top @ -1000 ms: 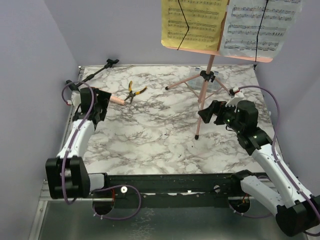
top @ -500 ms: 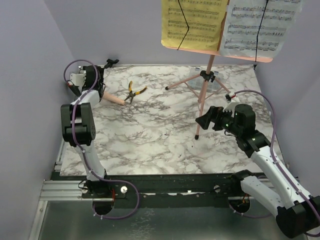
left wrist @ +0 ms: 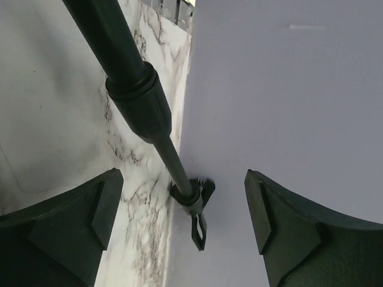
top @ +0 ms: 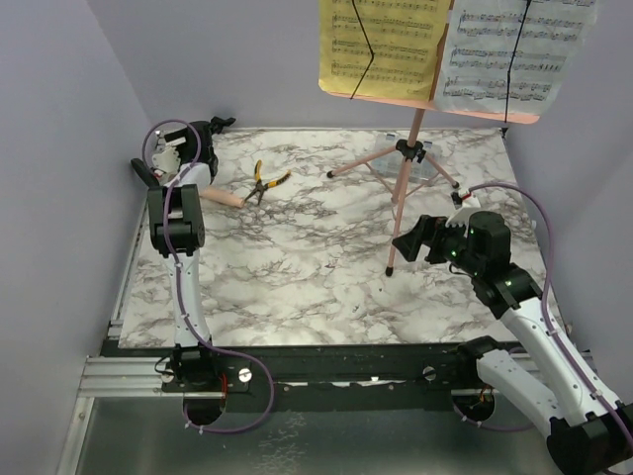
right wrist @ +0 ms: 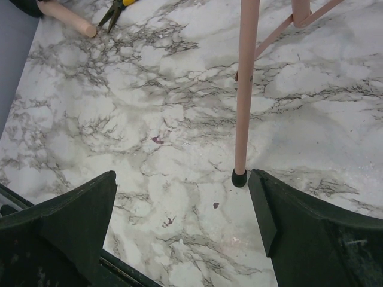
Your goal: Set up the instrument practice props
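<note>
Mic stand [left wrist: 139, 101] ahead of the open left hand [left wrist: 182, 179], untouched
Its long axis runs away from the hand, thin end toward the wall [left wrist: 287, 89]; right hand [right wrist: 182, 176] open too

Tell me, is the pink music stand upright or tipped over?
Upright. The pink music stand stands on its spread tripod legs on the table, with the music sheets resting on its desk up top.
</note>
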Available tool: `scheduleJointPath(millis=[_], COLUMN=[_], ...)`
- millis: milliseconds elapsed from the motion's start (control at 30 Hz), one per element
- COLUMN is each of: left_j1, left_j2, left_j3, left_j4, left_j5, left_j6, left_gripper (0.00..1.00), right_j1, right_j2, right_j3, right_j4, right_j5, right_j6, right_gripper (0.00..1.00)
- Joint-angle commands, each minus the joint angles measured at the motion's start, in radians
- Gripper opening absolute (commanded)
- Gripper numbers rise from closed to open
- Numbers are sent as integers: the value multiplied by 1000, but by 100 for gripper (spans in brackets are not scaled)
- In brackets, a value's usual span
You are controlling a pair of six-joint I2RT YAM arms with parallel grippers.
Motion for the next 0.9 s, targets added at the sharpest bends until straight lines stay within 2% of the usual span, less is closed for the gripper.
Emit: scheduleJointPath(millis=[0, 167, 267, 300, 367, 467, 633, 767, 867], left_j1=[9, 29, 42, 49, 65, 73, 75, 68, 63], left_j2=[99, 184, 191, 194, 192, 162, 61, -92, -248], left_j3=[118, 225, 227, 218, 202, 180, 107, 28, -96], left_j4=[-177, -176, -120, -71, -31, -3, 57, 86, 148], left_j5=[-76, -35, -26, -12, 22, 6, 55, 92, 119], left_j6=[-171, -222, -235, -235, -245, -234, -238, -192, -155], left_gripper=[86, 74, 64, 60, 43, 28, 9, 4, 1], right_j1=[-3, -4, -3, -4, -3, -3, -3, -3, -3], right_j2=[7, 21, 21, 18, 14, 3, -11, -15, -25], right_j3=[13, 12, 17, 18, 21, 27, 38, 64, 82], right_j4=[-27, -27, -28, -31, -34, -45, -55, -80, -113], right_j5=[35, 43, 57, 60, 66, 72, 75, 79, 88], right_j6=[-13, -15, -16, -16, -17, -16, -17, -21, -23], right_gripper=[100, 100, 100, 100, 100, 100, 100, 100, 100])
